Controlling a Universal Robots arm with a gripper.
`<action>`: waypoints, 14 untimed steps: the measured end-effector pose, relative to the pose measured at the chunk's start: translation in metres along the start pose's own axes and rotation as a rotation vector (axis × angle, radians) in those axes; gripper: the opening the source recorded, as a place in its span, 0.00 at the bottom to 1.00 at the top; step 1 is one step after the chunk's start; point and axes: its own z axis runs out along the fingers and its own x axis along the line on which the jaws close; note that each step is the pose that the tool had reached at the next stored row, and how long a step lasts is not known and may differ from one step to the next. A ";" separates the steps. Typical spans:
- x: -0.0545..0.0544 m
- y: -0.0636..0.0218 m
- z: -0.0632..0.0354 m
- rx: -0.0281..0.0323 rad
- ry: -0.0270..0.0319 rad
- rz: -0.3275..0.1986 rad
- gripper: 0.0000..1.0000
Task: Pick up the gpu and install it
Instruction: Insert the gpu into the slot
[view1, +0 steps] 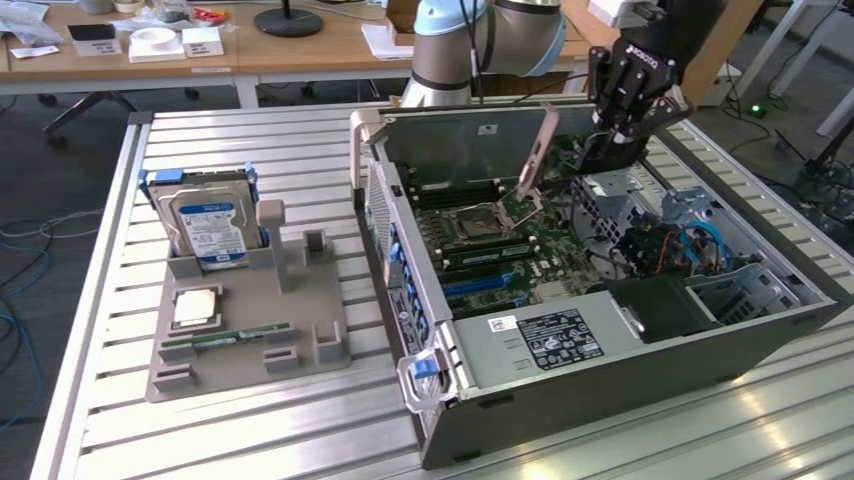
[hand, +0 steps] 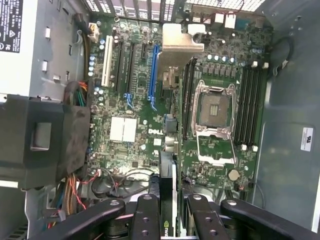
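The gpu (hand: 168, 200) is a thin dark card seen edge-on, with a green logo near the wrist. It sits clamped between my two black fingers (hand: 145, 216). My gripper (hand: 170, 217) is shut on it and hangs over the motherboard (hand: 125, 130) of the open computer case. The long blue slot (hand: 152, 75) lies ahead, a little to one side of the card's line. In the exterior view my gripper (view1: 618, 135) hovers above the far end of the case (view1: 601, 400), with the dark gpu (view1: 603, 157) hanging below it, apart from the board.
A grey parts holder (view1: 307, 310) on the slatted table at the exterior view's left holds a silver hard drive (view1: 207, 225), a CPU (view1: 196, 305) and a green RAM stick (view1: 227, 338). Inside the case are a power supply (view1: 561, 340), the open CPU socket (hand: 215, 107) and loose cables (view1: 667, 245).
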 end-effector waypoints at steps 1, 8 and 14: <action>0.000 0.0000 0.0011 0.0001 0.0000 0.004 0.26; 0.000 0.0006 0.0071 0.0016 -0.0017 0.067 0.26; 0.000 0.0061 0.0128 0.0022 -0.0026 0.092 0.26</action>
